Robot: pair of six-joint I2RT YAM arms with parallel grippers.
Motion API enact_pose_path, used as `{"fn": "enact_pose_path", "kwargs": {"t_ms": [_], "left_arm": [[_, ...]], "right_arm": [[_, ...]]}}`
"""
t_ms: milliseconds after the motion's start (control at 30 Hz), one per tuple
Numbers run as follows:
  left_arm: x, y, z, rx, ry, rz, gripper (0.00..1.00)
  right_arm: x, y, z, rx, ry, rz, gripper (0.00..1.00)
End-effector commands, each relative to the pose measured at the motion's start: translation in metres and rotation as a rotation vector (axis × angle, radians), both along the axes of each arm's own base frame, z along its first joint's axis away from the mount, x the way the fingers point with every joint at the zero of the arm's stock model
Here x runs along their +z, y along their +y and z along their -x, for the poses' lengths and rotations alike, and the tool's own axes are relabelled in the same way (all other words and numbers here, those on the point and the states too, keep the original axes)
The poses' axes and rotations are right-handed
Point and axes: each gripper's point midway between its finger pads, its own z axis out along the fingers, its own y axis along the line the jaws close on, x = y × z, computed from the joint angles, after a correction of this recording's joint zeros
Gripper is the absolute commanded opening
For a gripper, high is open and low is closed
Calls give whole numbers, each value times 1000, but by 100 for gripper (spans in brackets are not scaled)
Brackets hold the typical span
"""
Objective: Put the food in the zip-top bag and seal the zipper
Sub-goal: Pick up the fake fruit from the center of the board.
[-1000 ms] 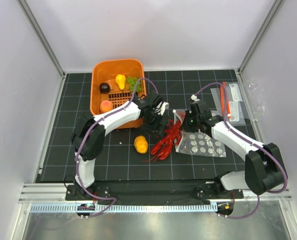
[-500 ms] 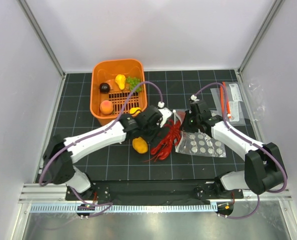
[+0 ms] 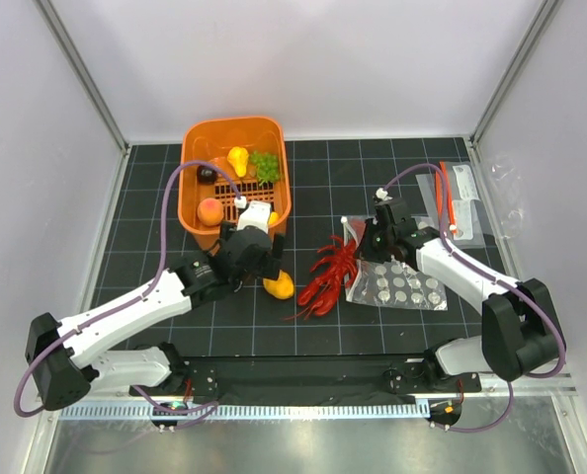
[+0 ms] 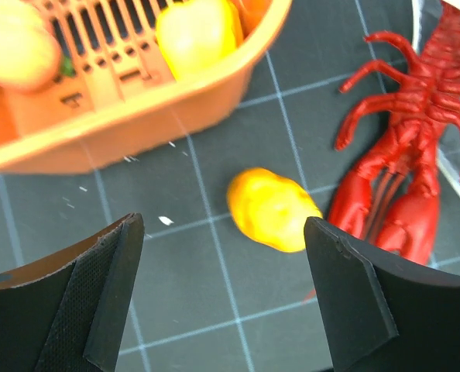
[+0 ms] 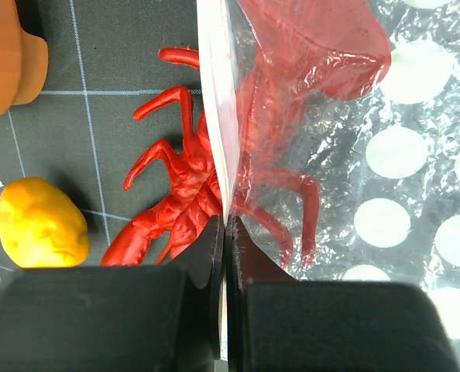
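Evidently | right hand (image 5: pixel 224 225) clenched mouth edge of zip-top bag (image 5: pixel 416 155), likely to hold it open | red lobster (image 5: pixel 187 190) lay tail inside, claws out on worktop (image 3: pixel 422 326) | left hand (image 4: pixel 222 229) hung released over yellow toy fruit (image 4: pixel 272 209) beside orange basket (image 4: pixel 137 132).

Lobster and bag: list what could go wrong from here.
1. The lobster appears only tail-deep in the zip-top bag, with its claws outside. Tugging the mouth edge that the right gripper pinches may slide it back out.
2. The left gripper hangs open over a yellow fruit right beside the lobster's claw. Closing there may knock the lobster.
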Motion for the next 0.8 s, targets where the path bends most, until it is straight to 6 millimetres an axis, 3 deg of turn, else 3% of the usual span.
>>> {"fn": "enact_pose_path", "kwargs": {"t_ms": [0, 233, 267, 433, 500, 600, 767], "left_arm": [[5, -13, 8, 27, 37, 143, 87], [-4, -18, 14, 144, 141, 211, 87], [2, -23, 11, 192, 154, 264, 87], [-22, -17, 13, 492, 277, 279, 89], [-33, -24, 9, 584, 313, 289, 92], [-49, -28, 10, 652, 346, 291, 100], [-57, -27, 7, 717, 283, 299, 100]], "right_arm": [[12, 6, -11, 18, -40, -18, 1], [4, 6, -8, 20, -23, -16, 1], [4, 5, -8, 18, -24, -14, 1], [9, 5, -9, 20, -48, -15, 1], [12, 5, -10, 21, -53, -19, 1], [16, 6, -11, 25, -62, -25, 1], [20, 7, -11, 34, -76, -27, 1]]}}
